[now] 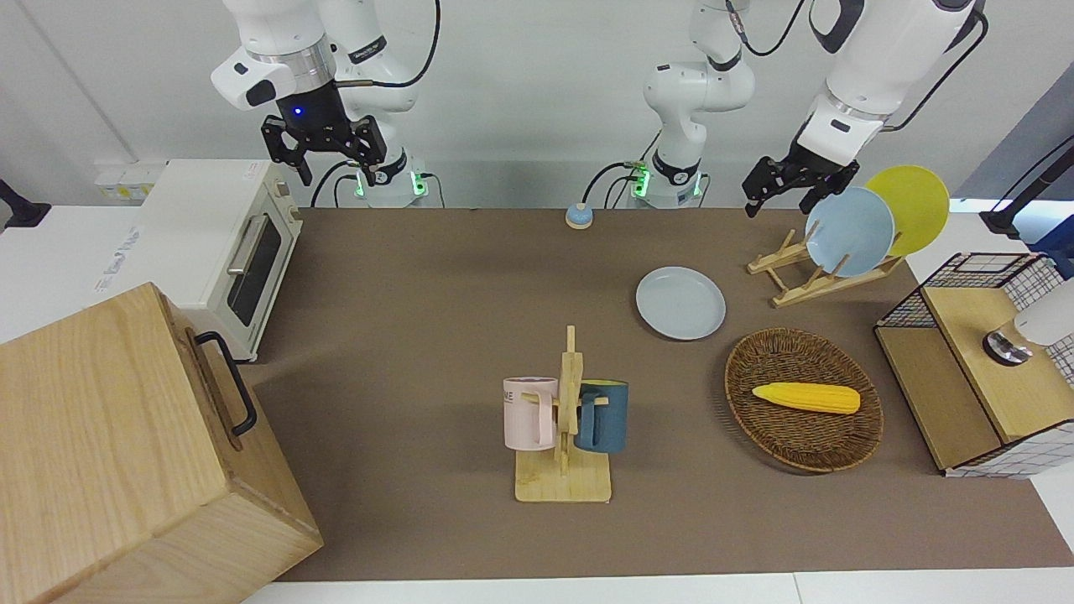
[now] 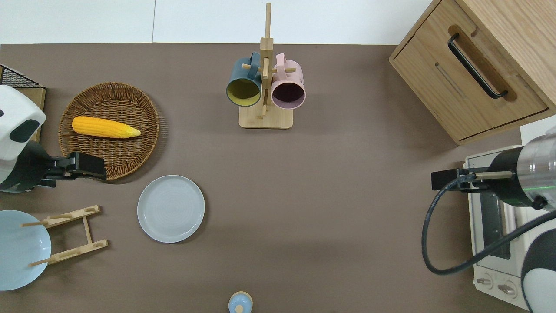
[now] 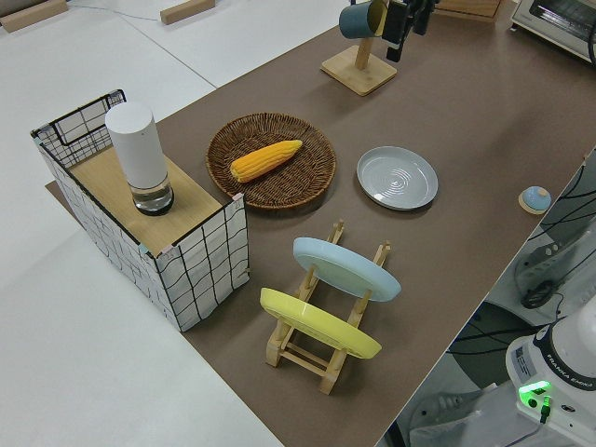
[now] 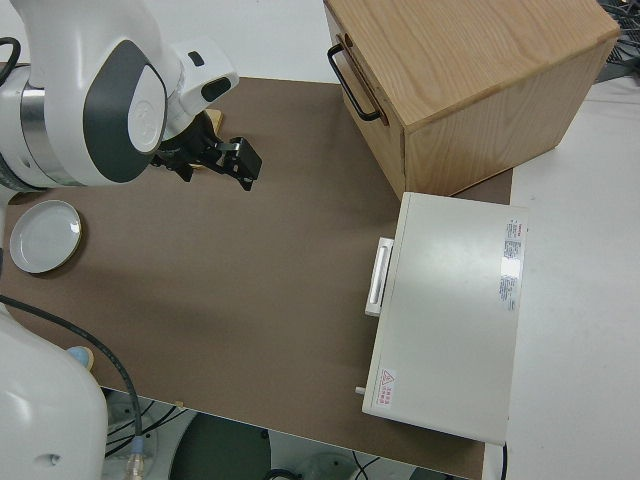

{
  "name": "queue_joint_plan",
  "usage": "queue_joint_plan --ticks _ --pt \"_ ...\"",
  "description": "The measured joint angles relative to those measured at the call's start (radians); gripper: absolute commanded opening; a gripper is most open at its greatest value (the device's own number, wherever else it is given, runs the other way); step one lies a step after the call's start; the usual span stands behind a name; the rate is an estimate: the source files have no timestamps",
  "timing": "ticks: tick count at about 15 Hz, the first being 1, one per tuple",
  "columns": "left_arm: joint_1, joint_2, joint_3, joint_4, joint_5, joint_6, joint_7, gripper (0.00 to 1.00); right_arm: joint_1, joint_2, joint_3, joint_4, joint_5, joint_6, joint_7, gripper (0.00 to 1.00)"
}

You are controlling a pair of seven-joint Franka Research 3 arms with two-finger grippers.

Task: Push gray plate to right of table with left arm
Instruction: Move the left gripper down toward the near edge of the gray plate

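On the table (image 1: 419, 352), the gray plate (image 2: 170, 208) lies flat beside the wicker basket (image 2: 108, 130) and plate rack (image 2: 69, 234), untouched. The left gripper (image 2: 89, 165) hovers over the basket's edge, fingers wide open; the push appears not begun. The right arm is parked.

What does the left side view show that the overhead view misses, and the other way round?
Of the two, only the left side view shows the yellow plate in the plate rack and the white cylinder on the wire-sided box. Of the two, only the overhead view shows the pink mug on the mug stand. Both show the gray plate lying flat on the table, the basket holding the corn, the sky-blue plate and the small blue knob.
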Motion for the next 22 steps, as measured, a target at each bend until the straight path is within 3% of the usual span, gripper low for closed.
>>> queue_joint_plan --ticks 18,22 --pt "-0.026 0.000 -0.023 0.003 0.000 0.000 0.000 0.99 0.000 0.000 0.000 0.000 0.000 0.000 0.000 0.996" --pt "-0.027 0.008 -0.025 -0.062 0.000 0.041 0.000 0.99 0.000 0.000 0.000 0.000 0.000 0.000 0.000 0.996"
